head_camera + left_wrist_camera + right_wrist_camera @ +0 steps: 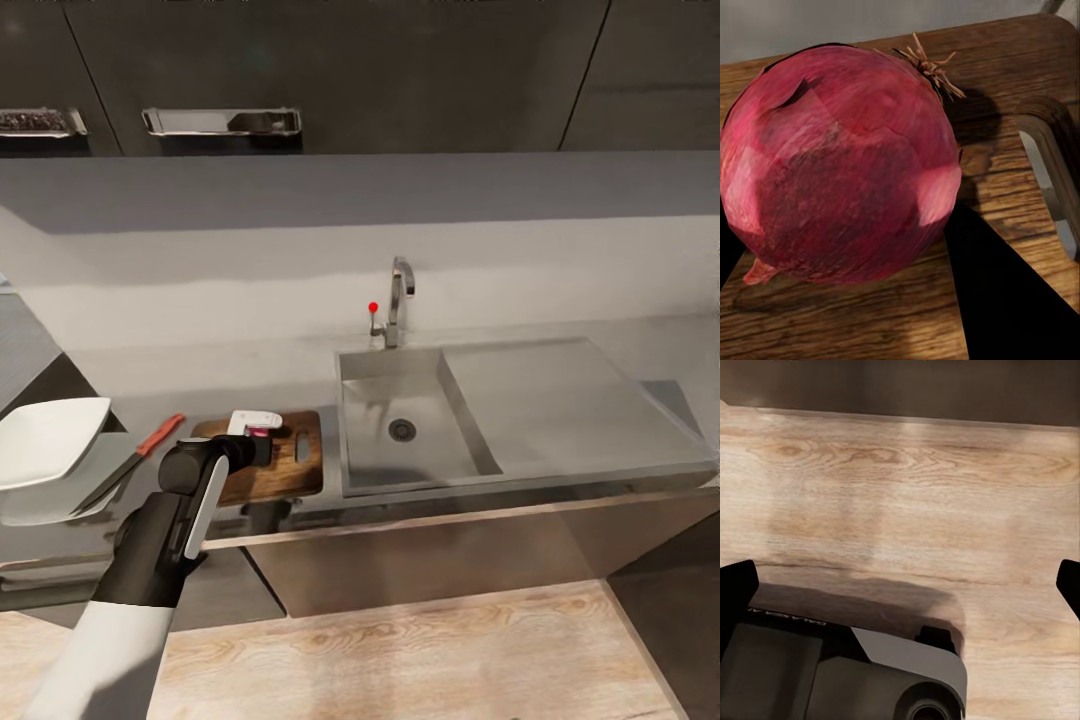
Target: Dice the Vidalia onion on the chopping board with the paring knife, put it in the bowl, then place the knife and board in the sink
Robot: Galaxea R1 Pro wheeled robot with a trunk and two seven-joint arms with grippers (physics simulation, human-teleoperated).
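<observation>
Between the fingers of the left gripper [257, 432], the Vidalia onion [840, 161] is held clamped just over the chopping board [290, 470]; in the left wrist view its pinkish-red skin and dry root tuft sit close above the wood grain, though contact with the board cannot be judged. Beside the gripper, toward the sink [420, 420], lies the board's slot-shaped handle hole [301, 449]. On the gripper's opposite side, the paring knife [135, 462] rests on the desk [250, 365] with its red-orange handle nearer the board and its dark blade reaching the bowl [50, 440], a white square dish near the desk's far left end. Beyond the board, the sink basin stands with its drain, flat drainboard, chrome tap [398, 300] and red-tipped knob [373, 308]. Below the right gripper [900, 585], whose dark fingertips [736, 589] stand wide apart, the right wrist view shows the wooden floor [907, 472] and part of the robot's base [847, 675].
</observation>
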